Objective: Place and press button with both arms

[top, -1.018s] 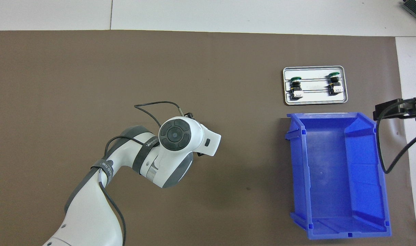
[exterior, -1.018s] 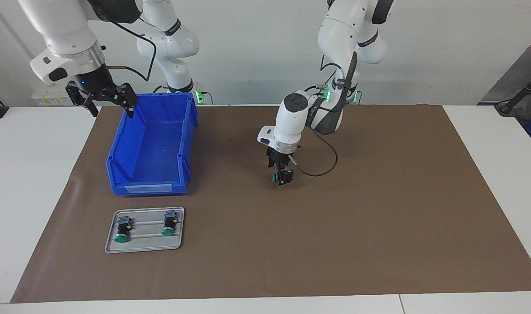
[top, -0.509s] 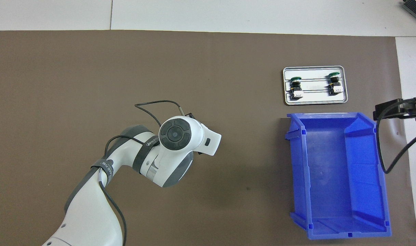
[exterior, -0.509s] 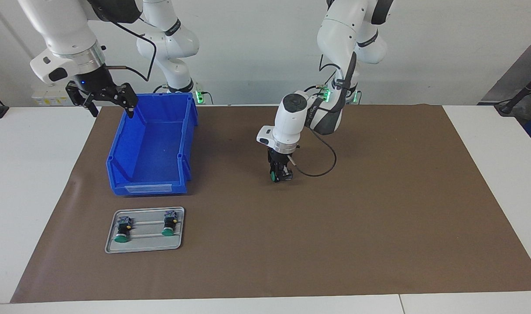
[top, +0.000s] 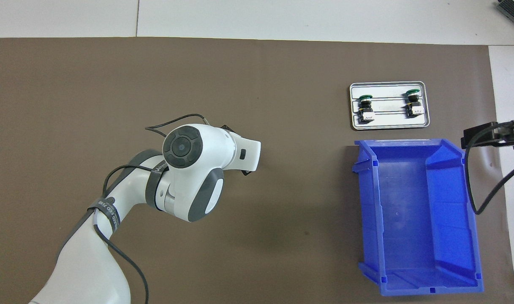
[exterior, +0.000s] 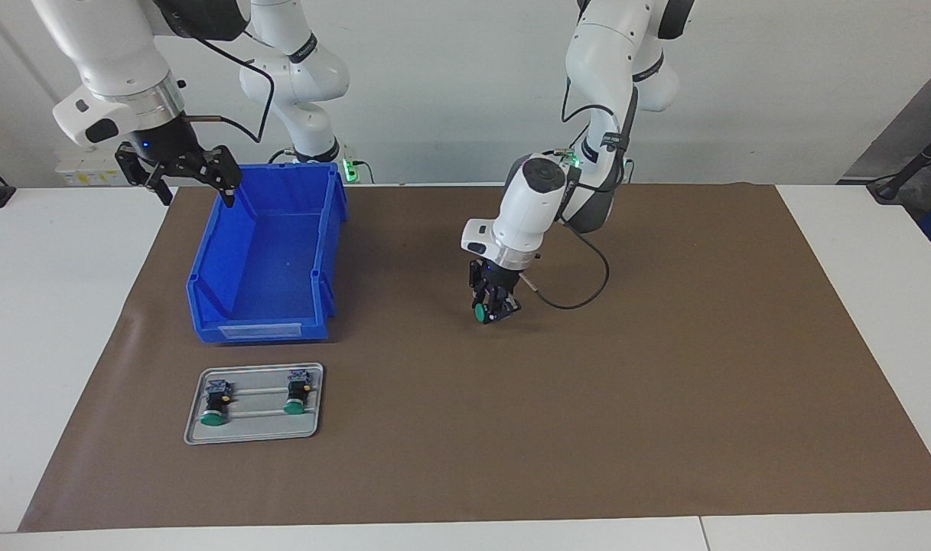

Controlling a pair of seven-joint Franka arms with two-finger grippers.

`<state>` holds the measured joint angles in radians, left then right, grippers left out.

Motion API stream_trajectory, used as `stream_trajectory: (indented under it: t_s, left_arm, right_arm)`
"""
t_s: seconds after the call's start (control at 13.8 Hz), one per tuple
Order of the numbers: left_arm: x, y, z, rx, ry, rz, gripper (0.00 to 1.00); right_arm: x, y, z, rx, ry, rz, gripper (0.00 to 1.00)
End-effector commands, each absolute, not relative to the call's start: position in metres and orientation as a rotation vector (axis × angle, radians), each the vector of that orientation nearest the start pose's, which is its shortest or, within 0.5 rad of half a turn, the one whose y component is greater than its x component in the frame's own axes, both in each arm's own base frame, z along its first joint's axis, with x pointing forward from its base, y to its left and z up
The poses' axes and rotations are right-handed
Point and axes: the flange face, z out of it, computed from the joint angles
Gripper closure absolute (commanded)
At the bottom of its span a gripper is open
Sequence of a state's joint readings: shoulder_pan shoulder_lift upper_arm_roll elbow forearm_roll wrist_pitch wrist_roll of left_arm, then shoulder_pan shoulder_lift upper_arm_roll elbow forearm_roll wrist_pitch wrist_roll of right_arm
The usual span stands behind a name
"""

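Over the bench middle: left pincer point(exterior: 493, 309) hangs above the brown mat point(exterior: 664, 383), clenched on the button point(exterior: 481, 313), green cap turned toward the tray end.
Step in hand: judged a lift off the mat; task looks early, nothing pressed yet.
Handling advice: keep the grip firm; bring the body level with the free rail space between the two seated buttons point(exterior: 213, 417) before lowering, clearing the blue bin point(exterior: 205, 306).
Right pincer point(exterior: 180, 173): waits over the bin's corner at the right arm's end, fingers spread, holding nothing.
Change from a second ago: left arm's wrist has swung upward and tilted; the button sits slightly higher; right arm unchanged.
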<state>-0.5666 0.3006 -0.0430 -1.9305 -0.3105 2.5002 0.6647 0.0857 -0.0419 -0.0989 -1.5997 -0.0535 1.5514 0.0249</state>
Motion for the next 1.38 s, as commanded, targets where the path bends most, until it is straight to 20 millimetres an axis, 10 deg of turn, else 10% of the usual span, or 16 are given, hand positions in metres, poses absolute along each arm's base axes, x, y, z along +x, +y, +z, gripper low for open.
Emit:
stream_trajectory:
  t_s: [0.0, 0.58, 1.31]
  left_arm:
    - [0.529, -0.316, 0.370, -2.984, 1.659, -0.535, 1.00]
    - [0.492, -0.232, 0.334, -3.084, 1.552, -1.382, 1.00]
    - [0.458, -0.175, 0.274, -2.911, 1.524, -1.942, 1.00]
  right_arm:
    - [0.535, -0.014, 0.634, -3.171, 0.037, -0.002, 0.00]
    - [0.536, -0.014, 0.633, -3.171, 0.037, 0.001, 0.00]
    - [0.535, -0.014, 0.634, -3.171, 0.037, -0.002, 0.00]
